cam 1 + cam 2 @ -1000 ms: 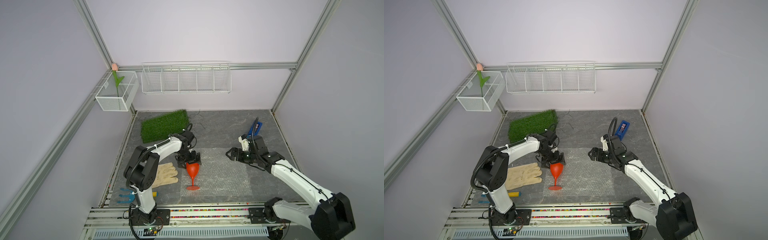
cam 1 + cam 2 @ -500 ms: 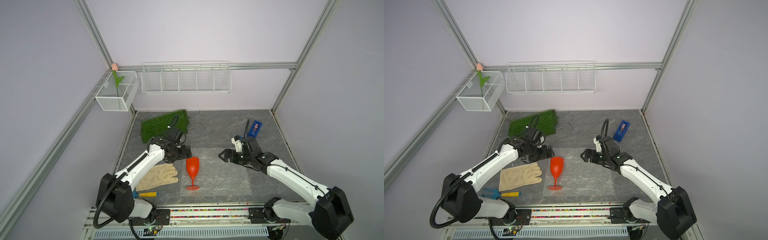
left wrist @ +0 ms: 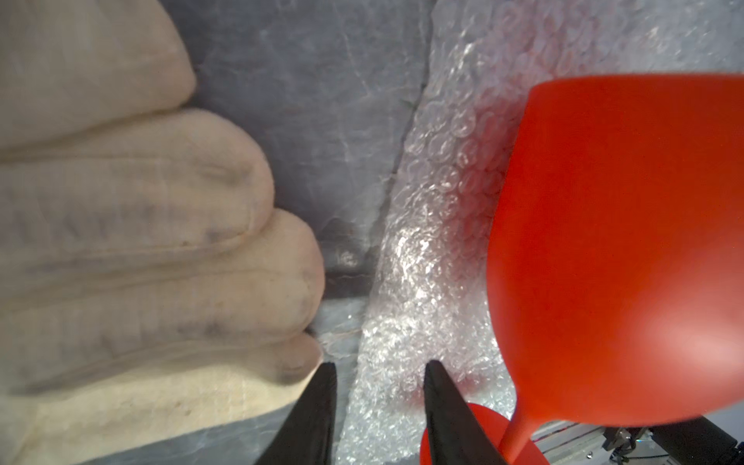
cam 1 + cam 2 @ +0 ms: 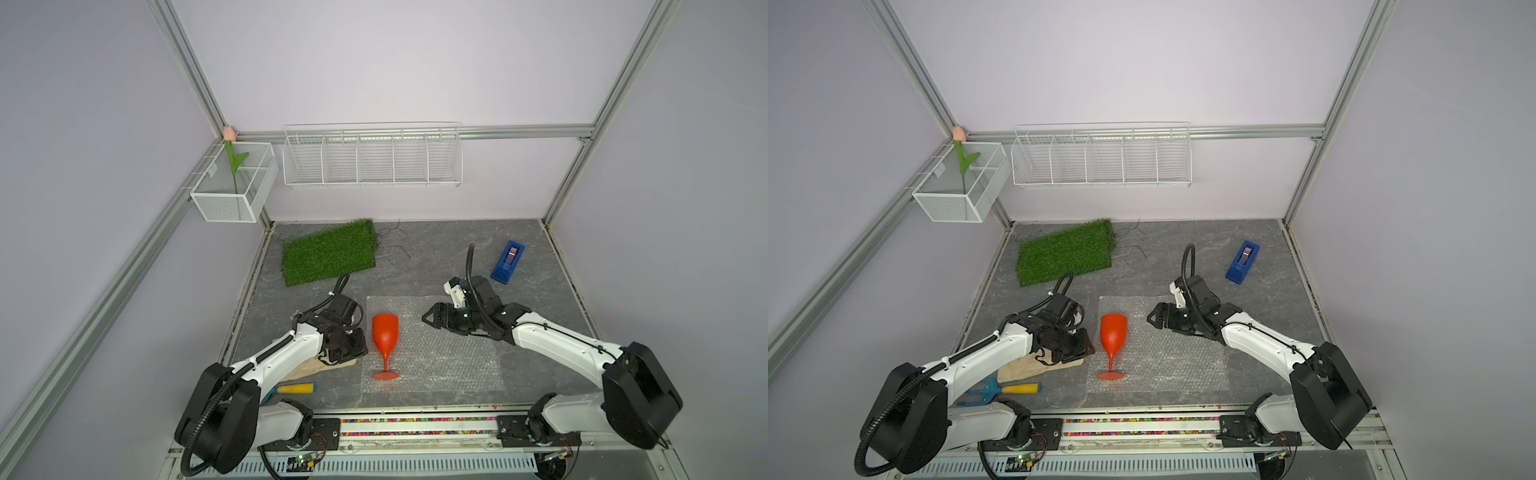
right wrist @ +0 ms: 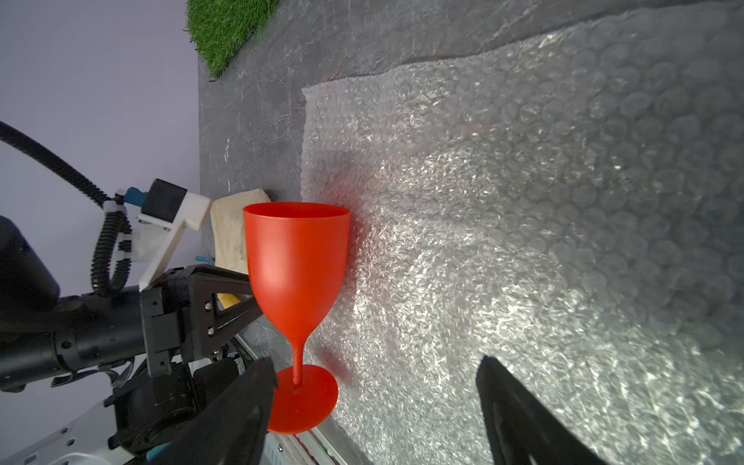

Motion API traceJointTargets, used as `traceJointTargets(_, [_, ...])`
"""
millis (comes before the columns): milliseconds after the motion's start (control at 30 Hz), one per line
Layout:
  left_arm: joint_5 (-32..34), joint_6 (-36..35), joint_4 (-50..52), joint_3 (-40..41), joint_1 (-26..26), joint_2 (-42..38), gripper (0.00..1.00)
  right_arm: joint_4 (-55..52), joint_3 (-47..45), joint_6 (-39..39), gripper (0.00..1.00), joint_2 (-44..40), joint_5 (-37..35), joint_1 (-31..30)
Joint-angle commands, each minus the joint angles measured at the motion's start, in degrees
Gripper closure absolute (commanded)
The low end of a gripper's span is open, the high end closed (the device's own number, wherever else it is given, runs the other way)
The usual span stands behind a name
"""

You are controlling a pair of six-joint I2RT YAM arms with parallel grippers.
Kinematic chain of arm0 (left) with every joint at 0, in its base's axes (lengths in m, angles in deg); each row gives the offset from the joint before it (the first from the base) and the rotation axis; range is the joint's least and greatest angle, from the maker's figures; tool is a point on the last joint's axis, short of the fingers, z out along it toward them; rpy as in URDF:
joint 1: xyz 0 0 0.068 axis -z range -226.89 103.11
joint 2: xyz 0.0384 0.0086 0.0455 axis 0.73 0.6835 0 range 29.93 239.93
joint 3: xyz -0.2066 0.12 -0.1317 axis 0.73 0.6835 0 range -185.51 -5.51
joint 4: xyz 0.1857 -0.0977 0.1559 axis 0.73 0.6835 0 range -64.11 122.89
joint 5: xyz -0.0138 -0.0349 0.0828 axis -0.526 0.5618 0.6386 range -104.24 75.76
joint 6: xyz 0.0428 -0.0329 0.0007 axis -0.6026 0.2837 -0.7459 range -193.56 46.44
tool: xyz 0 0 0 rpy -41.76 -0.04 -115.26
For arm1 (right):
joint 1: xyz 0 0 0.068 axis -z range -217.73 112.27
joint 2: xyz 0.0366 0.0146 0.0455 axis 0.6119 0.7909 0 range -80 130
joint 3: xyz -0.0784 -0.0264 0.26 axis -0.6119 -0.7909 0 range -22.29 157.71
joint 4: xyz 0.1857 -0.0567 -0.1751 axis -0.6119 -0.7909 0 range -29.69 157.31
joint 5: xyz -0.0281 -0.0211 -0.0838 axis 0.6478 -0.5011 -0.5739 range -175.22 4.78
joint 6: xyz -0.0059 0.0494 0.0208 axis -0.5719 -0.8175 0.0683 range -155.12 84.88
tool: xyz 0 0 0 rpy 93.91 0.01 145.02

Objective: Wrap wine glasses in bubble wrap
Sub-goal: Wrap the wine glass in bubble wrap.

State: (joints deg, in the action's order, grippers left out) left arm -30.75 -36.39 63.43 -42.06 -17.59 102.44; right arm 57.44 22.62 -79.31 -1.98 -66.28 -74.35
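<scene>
1. Since a second ago the left pincer (image 3: 380, 386) has left the cup of the opaque red-orange plastic goblet (image 4: 385, 332). It now sits low just to the goblet's left, and its jaws have narrowed from wide.
2. Over the same second the right pincer (image 5: 378, 362) has shifted across the sheet towards the goblet.
3. The goblet stands upright and free, its round foot on the clear, whitish square sheet of bubble wrap (image 4: 449, 361), close to the sheet's left edge.
4. The bubble wrap lies flat on the grey stone-patterned counter (image 4: 436, 257) in front of both arms.
5. In the left wrist view a narrow gap remains between the left pincer's two dark fingertips (image 3: 322, 402). They straddle the left border of the bubble wrap and clamp nothing visible. Whether they touch the sheet cannot be told.
6. A cream fabric work glove (image 3: 141, 241) lies just beside the left pincer, its fingertips near the wrap's edge but apart from it.
7. The right pincer is spread wide with nothing between its jaws. It hangs above the bubble wrap and faces the goblet from the right, apart from it.
8. A garden fork with a yellow handle (image 4: 1000, 390) lies near the front edge beside the glove.
9. A green artificial-grass mat (image 4: 328, 253) lies at the back left, and a blue tape dispenser (image 4: 508, 262) at the back right.
</scene>
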Motion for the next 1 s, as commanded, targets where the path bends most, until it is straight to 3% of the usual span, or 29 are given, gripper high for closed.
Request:
traceJointTargets(0, [-1.59, 1.14, -3.39, 1.27, 0.02, -0.63, 0.63, 1.85, 1.82, -1.36, 0.19, 0.53, 0.05, -0.71])
traceJointTargets(667, [-3.53, 1.59, -8.78, 4.94, 0.28, 5.24, 0.63, 1.78, 5.01, -2.21, 0.22, 4.44, -0.02, -2.40])
traceJointTargets(967, [-4.25, 0.98, -10.41, 3.67, 0.23, 2.63, 0.91, 1.87, 4.44, -2.22, 0.23, 4.57, -0.86, -2.67])
